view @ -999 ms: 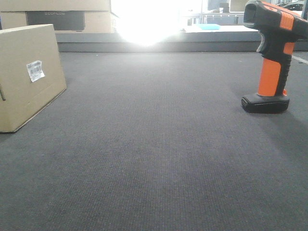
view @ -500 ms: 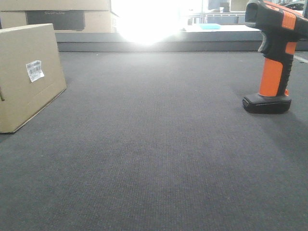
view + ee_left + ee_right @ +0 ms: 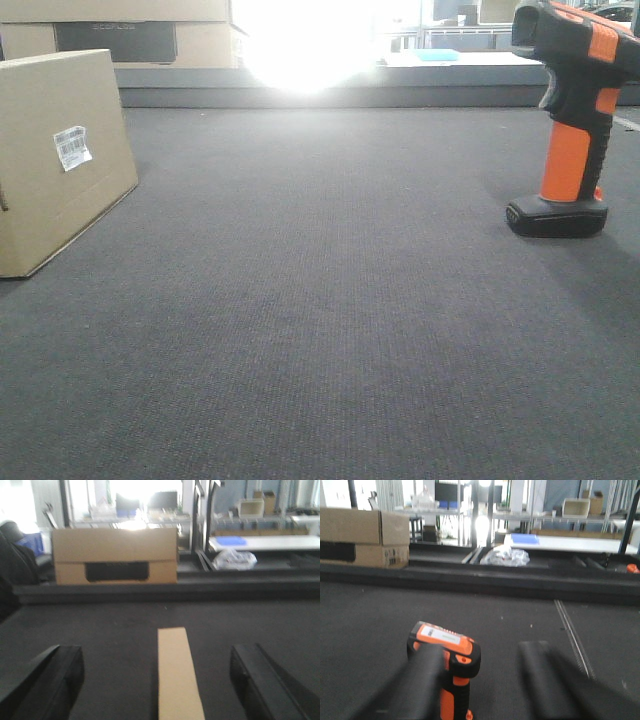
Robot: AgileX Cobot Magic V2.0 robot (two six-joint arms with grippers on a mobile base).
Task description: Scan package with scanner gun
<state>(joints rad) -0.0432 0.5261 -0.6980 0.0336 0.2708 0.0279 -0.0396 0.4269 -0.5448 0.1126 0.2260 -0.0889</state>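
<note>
My right hand, fingers spread, sits nearest the upright scanner gun at lower left of its view, while my spread left hand faces the package.

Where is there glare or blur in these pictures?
Front view: white glare washes out the top centre; the tan cardboard box and orange-black scanner gun are sharp. Left wrist view: soft throughout. Right wrist view: the right claw is smeared.
</note>
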